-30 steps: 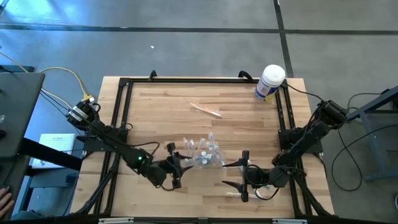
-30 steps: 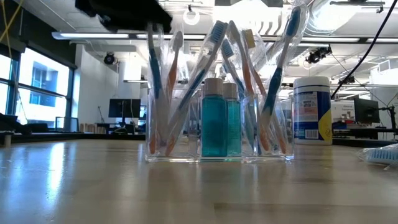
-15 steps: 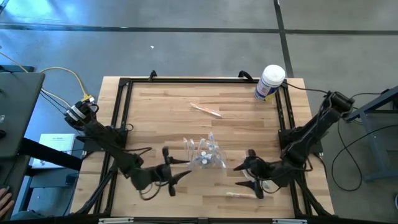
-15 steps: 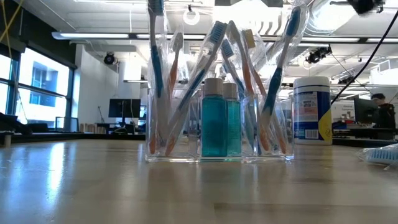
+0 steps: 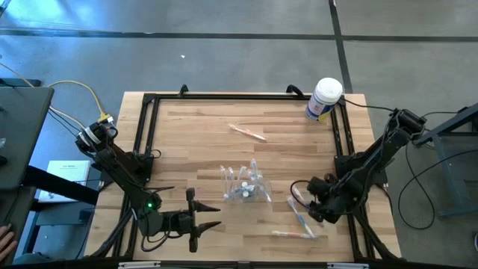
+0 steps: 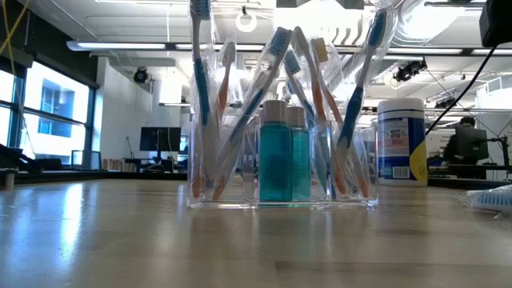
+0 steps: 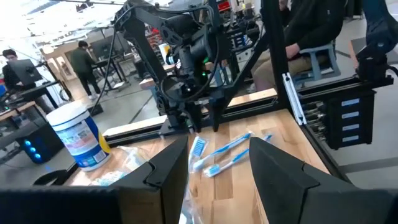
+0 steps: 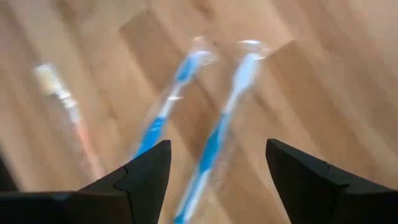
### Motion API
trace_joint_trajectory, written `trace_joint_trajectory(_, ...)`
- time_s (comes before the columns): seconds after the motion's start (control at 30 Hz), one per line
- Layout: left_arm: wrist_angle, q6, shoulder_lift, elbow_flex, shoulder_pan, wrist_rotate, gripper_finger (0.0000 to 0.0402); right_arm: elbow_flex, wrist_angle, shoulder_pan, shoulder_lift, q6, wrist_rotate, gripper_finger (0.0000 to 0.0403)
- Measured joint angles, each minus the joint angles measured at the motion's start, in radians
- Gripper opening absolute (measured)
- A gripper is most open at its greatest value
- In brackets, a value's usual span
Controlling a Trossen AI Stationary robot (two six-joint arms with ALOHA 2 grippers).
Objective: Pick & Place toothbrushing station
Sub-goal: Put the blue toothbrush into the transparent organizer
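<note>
Toothbrushing station [image 5: 245, 184] stands upright just below centre of the surface [image 5: 194, 142], loaded with brushes and two teal bottles; low view shows it square on its base [image 6: 280, 172]. Neither tool touches it.

Left tool [image 5: 196, 218] — at about 8 o'clock from the station, near the front edge, fingers spread, holding nothing. Right tool [image 5: 315, 200] — at about 4 o'clock, hanging over loose blue toothbrushes [image 8: 211, 134]; fingers parted, empty. More loose brushes lie at 5 o'clock [image 5: 293, 234] and 12 o'clock [image 5: 247, 132]. White tub [image 5: 324, 99] at the far right corner, well clear.

Risks, as judged:
- station is top-heavy with leaning brushes; a high or off-centre grip could tip it or spill contents.
- clear walls are smooth — slipping likely under light grip.
- right tool may snag loose brushes when crossing.
</note>
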Motion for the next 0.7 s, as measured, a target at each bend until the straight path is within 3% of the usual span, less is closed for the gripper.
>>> trace_joint_trajectory(0.23,0.000,-0.001,0.000,0.000,0.000,-0.002,0.0164,0.000,0.038,0.000,0.022,0.007,0.023,0.0254)
trace_joint_trajectory(0.7,-0.001,-0.030,0.000,0.000,0.001,-0.002,0.0164,0.000,0.050,-0.087,0.249,-0.003,-0.023,0.0254)
